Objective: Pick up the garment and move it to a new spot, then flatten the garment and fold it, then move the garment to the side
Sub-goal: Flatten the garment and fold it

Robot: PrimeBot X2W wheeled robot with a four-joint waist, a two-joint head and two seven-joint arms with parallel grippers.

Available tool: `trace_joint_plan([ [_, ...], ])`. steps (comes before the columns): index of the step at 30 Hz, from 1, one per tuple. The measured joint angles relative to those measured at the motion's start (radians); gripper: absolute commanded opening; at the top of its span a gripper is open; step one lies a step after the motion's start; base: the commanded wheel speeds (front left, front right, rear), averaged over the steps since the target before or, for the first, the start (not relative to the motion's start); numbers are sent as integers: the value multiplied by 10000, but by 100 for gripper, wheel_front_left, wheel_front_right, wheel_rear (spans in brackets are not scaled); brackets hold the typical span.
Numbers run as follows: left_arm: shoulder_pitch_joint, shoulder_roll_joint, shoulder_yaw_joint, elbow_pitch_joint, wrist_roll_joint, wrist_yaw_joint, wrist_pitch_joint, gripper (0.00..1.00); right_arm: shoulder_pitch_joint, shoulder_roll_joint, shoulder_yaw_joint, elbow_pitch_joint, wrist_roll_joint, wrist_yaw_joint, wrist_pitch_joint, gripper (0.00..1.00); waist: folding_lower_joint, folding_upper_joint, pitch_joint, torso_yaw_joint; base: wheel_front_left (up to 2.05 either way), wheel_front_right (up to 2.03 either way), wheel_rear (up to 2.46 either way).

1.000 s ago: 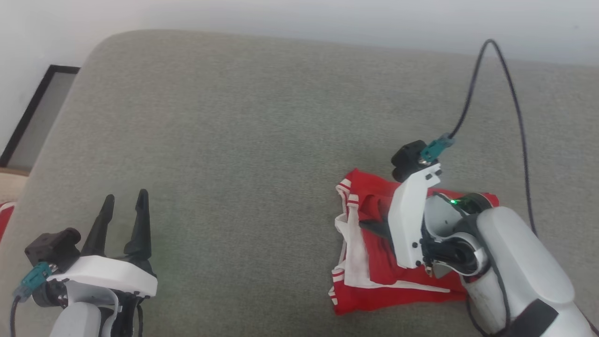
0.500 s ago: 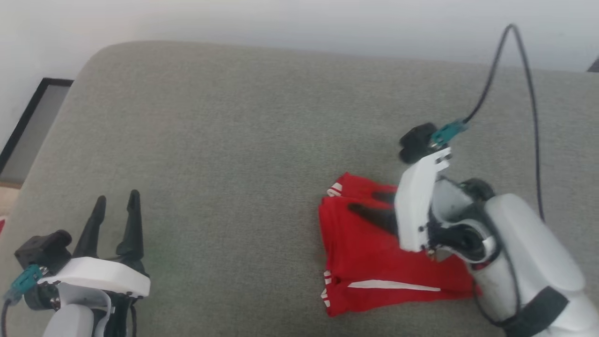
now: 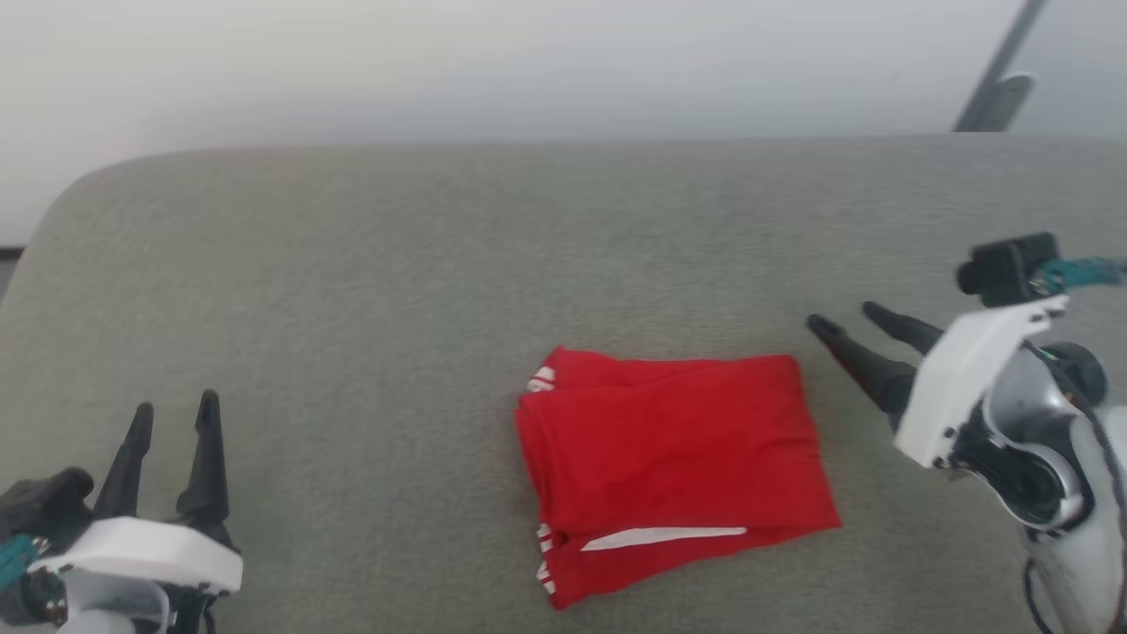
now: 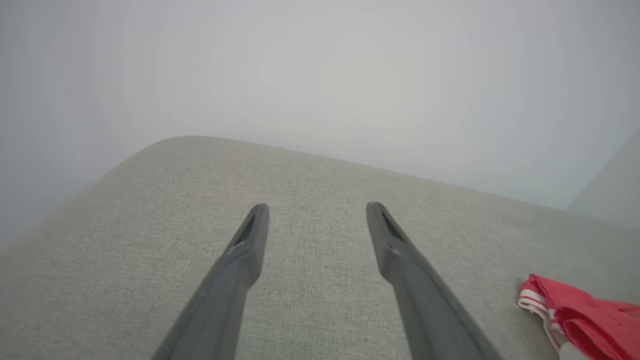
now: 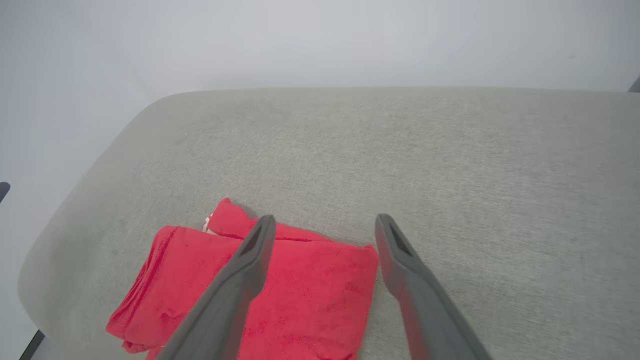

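Note:
The red garment (image 3: 673, 458) lies folded into a rough rectangle on the grey cushion (image 3: 440, 264), with white striped trim showing at its left and front edges. My right gripper (image 3: 845, 319) hovers open just right of the garment's far right corner, apart from it, fingers pointing left. In the right wrist view the garment (image 5: 310, 295) lies under and left of the open right gripper (image 5: 325, 220). My left gripper (image 3: 174, 409) stands open at the lower left, far from the cloth. The left wrist view shows that gripper (image 4: 316, 206) open over bare cushion, with the garment's edge (image 4: 580, 315) at right.
The cushion's far edge meets a pale wall (image 3: 528, 70). A dark slanted bar (image 3: 999, 79) shows at the upper right. The cushion's rounded left corner (image 3: 62, 202) drops off.
The right gripper let go of the garment and pulled back to the right, leaving it folded over with the red side up. The head camera has shifted its view.

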Motion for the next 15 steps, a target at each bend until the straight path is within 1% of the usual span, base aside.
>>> trace_joint_plan([
  [5, 363, 100, 104, -38, 44, 0, 0, 100, 421, -570, -46, 77, -192, 0, -1448, 100, 0, 0, -260, -540, 0, 0, 0],
  [8, 496, 94, 163, -33, 86, 0, 0, 100, 646, -874, 13, 393, -196, 0, -2332, 100, 0, 0, -446, -791, 0, 0, 0],
  [15, 825, 169, 201, -17, 92, 0, -2, 100, 901, -1473, 307, 1174, -82, 0, -4117, 100, 0, 0, -844, -1081, 0, 0, 0],
])
